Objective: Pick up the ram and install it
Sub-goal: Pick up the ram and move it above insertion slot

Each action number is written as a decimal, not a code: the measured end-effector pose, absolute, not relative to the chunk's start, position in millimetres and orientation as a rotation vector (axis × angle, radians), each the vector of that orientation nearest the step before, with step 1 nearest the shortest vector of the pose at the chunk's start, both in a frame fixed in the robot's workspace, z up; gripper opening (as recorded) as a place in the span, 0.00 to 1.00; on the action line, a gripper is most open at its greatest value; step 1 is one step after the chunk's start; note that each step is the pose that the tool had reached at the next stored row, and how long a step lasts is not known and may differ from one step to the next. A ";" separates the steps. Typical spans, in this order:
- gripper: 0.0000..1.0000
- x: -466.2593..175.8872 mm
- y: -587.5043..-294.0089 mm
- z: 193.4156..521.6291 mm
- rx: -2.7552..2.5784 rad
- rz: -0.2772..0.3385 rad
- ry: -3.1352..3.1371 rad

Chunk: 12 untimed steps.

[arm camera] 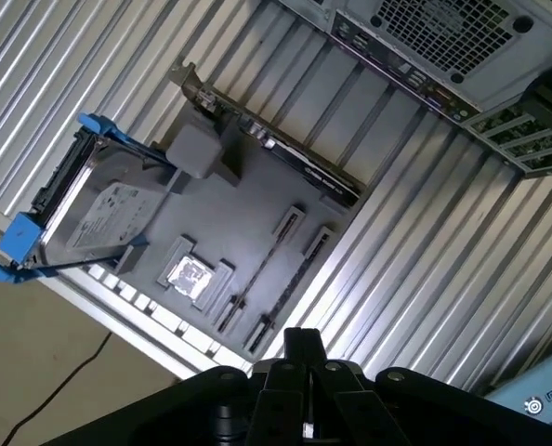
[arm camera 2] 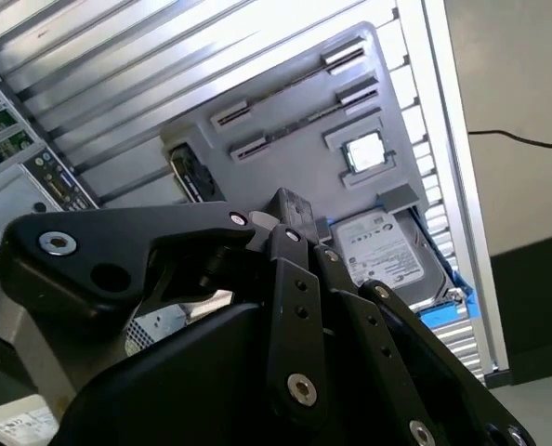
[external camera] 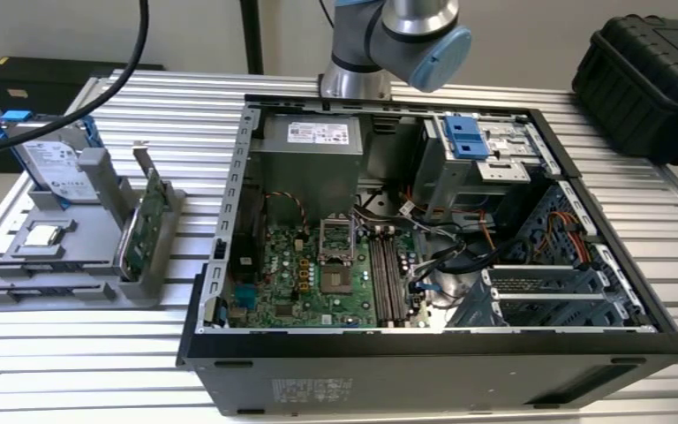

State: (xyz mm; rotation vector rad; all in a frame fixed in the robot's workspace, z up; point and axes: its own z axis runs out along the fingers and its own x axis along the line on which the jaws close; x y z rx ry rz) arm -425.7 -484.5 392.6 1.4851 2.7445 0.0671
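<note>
My gripper [arm camera: 301, 346] hangs near the tray [arm camera: 257, 186], above the ribbed table [external camera: 80, 362]. In both wrist views its fingers [arm camera: 295, 351] look pressed together, and I see nothing pinched between them.

I take the ram [arm camera: 258, 273] to be the thin dark strip standing on edge between two end clips in the tray, near the chip [arm camera: 190, 272]. It is too thin for me to tell its colour, so that is my reading, not a certainty.

In the exterior view the tray sits at about nine o'clock from the case [external camera: 433, 375]. The clips lie at the tray's six o'clock end, and the drive [external camera: 56, 168] stands at twelve. The long slots [external camera: 388, 274] on the board, near the middle of the case, look bare to me.

I judge the job barely begun. The ram is not yet picked up, so both the lifting and the seating are left.
</note>
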 end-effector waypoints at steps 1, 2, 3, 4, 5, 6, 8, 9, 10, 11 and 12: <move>0.00 -425.7 -484.5 392.5 1.492 0.067 2.741; 0.00 -425.7 -484.5 392.6 1.499 0.067 2.737; 0.00 -425.7 -484.5 392.5 1.505 0.067 2.733; 0.00 -425.7 -484.5 392.6 1.512 0.066 2.729; 0.00 -425.7 -484.5 392.5 1.519 0.066 2.725; 0.00 -425.7 -484.5 392.5 1.526 0.066 2.721; 0.00 -425.7 -484.5 392.5 1.538 0.066 2.714; 0.00 -425.7 -484.5 392.5 1.545 0.065 2.710; 0.00 -425.8 -484.5 392.5 1.550 0.065 2.707; 0.00 -425.7 -484.5 392.6 1.556 0.065 2.703; 0.00 -425.7 -484.5 392.6 1.563 0.065 2.699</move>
